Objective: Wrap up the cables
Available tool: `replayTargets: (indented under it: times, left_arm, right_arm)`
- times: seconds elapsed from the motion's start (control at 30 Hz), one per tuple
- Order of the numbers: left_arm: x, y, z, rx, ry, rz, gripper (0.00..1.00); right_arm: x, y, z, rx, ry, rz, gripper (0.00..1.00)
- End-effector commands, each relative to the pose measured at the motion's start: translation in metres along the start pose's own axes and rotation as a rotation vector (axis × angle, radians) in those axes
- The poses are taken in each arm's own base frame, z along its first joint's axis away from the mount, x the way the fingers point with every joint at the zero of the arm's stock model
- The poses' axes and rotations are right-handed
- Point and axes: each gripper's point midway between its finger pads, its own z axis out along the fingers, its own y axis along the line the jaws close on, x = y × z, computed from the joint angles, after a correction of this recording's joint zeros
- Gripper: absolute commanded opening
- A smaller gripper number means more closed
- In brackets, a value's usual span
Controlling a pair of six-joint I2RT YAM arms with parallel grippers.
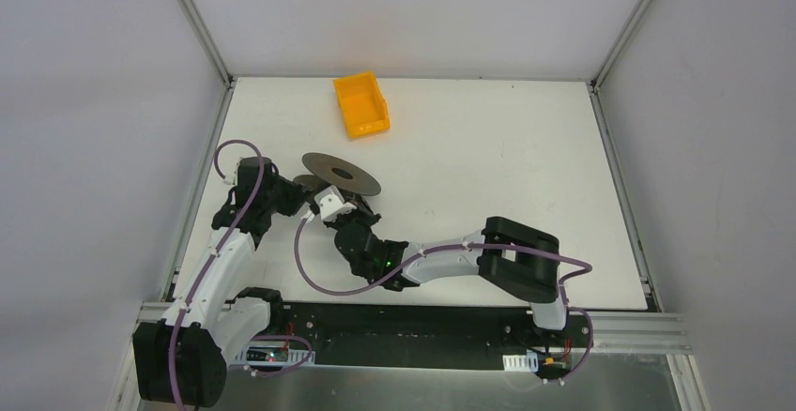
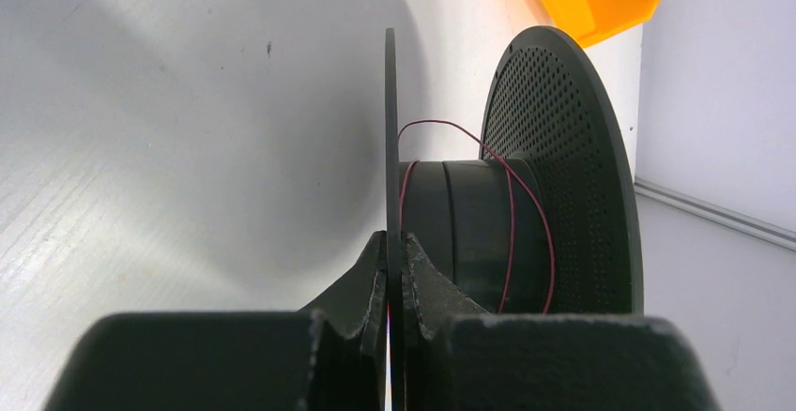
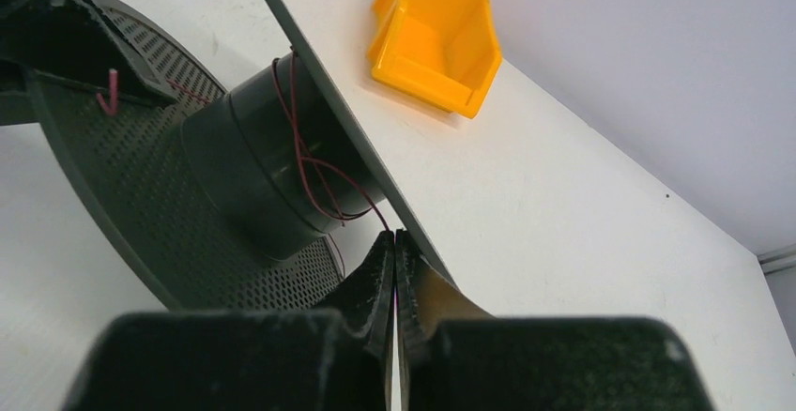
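Left arm (image 1: 218,263) folds inward, left gripper (image 2: 392,275) clamped on the spool (image 2: 563,195) flange edge; right arm (image 1: 451,259) stretches leftward, right gripper (image 3: 394,266) pinched on the cable (image 3: 299,148) loosely looped around the hub.

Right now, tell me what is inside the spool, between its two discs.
A dark hub with a few loose turns of thin reddish cable around it. The hub's far side and any cable there are hidden. The left gripper covers the near disc's edge.
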Motion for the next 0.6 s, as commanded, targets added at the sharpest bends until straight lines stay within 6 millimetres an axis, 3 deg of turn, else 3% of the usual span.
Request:
replayTargets:
  times: [0.0,0.27,0.57]
  left_arm:
    - [-0.006,-0.018,-0.006,0.075,-0.018,-0.029,0.00]
    - [-0.004,-0.021,-0.008,0.085,-0.001,-0.002,0.00]
    - [0.002,-0.026,-0.011,0.121,0.034,0.062,0.00]
  right_arm:
    - [-0.023,0.002,0.002,-0.033,-0.050,0.083,0.00]
    - [-0.019,0.016,-0.003,-0.190,-0.078,0.158,0.00]
    - [-0.017,0.014,0.002,-0.212,-0.076,0.168,0.00]
